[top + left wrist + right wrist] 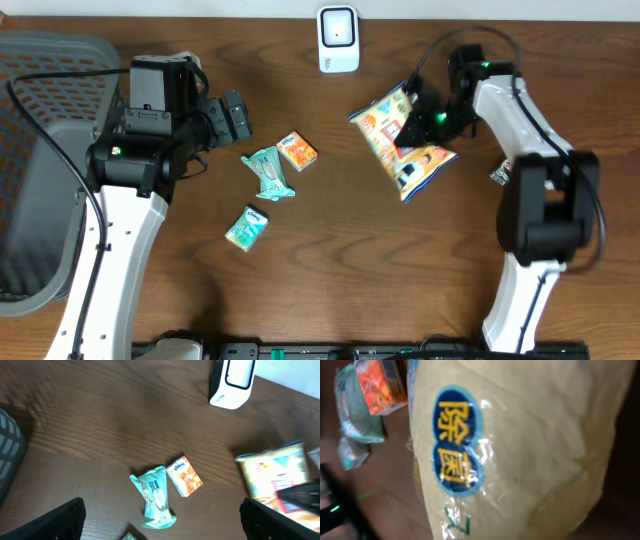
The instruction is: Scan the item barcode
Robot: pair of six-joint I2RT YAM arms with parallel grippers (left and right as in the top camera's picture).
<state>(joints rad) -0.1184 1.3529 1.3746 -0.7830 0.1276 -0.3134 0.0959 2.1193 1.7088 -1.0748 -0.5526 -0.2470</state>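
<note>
1. Seen from above, the scanner (pixel 338 40) stands at the 12 o'clock edge of the table (pixel 330 290).
2. The snack bag (pixel 400 150) is at 5 o'clock from the scanner and apart from it, printed face up. It is lifted off the table.
3. The right gripper (pixel 425 122) is clamped on the snack bag's 1 o'clock edge. Its own camera is filled by the bag's pale side and a blue oval label (pixel 456 442).
4. The left gripper (pixel 232 117) hangs at 10 o'clock from the table's middle, jaws wide apart and holding nothing.
5. An orange packet (pixel 298 150) lies near the middle. A green wipes pack (pixel 270 172) is just beside it at 8 o'clock. A small green packet (pixel 246 227) lies apart at 7 o'clock.
6. A grey basket (pixel 40 150) sits at the 9 o'clock edge.
</note>
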